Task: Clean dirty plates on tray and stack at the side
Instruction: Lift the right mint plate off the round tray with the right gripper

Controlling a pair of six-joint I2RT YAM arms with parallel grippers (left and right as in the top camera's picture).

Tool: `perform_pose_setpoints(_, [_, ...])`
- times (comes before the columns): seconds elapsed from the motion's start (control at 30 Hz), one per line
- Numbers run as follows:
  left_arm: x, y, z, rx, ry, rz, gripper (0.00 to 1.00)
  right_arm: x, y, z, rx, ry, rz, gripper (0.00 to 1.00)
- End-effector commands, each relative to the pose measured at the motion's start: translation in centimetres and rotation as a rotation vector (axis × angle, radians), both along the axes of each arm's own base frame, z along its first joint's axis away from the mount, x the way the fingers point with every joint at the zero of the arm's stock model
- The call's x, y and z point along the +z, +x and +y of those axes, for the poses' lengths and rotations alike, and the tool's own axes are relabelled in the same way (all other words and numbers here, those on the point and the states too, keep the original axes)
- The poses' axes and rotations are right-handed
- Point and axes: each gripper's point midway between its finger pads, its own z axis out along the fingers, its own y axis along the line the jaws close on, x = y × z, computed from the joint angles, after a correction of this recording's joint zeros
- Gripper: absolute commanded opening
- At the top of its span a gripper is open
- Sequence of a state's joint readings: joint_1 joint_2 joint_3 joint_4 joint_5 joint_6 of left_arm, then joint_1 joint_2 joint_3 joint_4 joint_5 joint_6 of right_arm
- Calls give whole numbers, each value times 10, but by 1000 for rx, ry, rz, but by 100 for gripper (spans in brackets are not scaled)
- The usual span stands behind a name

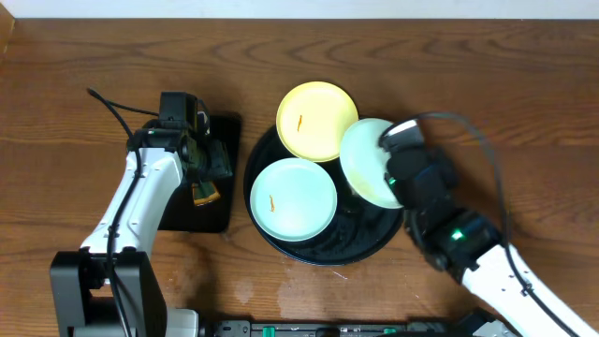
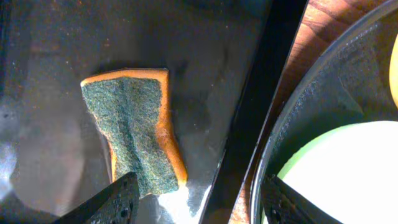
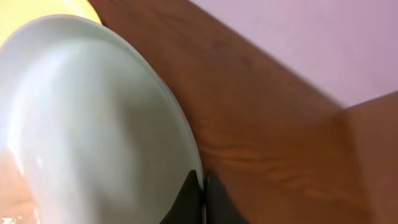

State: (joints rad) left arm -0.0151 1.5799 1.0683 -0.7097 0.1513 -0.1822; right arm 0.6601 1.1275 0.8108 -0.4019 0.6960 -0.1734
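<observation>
Right gripper clamps a pale mint round plate by its rim over the glossy black round tray; left gripper hangs open above a green-orange sponge.

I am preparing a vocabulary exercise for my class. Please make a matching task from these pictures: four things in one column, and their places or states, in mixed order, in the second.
Things
1. pale yellow plate
2. smeared mint plate
3. second mint plate
4. sponge

Places or states
a. lies on the rectangular tray
b. pinched at its rim by the right gripper
c. flat on the round tray, side nearest the robot
d. at the round tray's far rim

Pairs: 1-d, 2-c, 3-b, 4-a
</observation>
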Motion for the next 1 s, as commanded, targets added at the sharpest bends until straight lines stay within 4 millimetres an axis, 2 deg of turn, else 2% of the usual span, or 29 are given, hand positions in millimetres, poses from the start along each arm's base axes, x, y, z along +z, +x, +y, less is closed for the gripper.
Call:
perform_pose_setpoints(0.0, [8, 4, 1, -3, 3, -20, 64, 31, -5, -8, -45, -194, -100, 1])
perform_pose_setpoints(0.2, [8, 4, 1, -3, 3, -20, 64, 45, -14, 5, -8, -318, -148, 1])
perform_pose_setpoints(0.37, [8, 4, 1, -3, 3, -20, 64, 45, -17, 12, 32, -351, -144, 1])
perform_pose_setpoints(0.63, [8, 4, 1, -3, 3, -20, 64, 46, -17, 14, 35, -349, -146, 1])
perform_pose_setpoints(0.83, [8, 4, 1, -3, 3, -20, 64, 50, -15, 16, 9, -282, -177, 1])
perform_pose_setpoints(0.97, [8, 4, 1, -3, 3, -20, 64, 48, -10, 4, -83, -152, -199, 1])
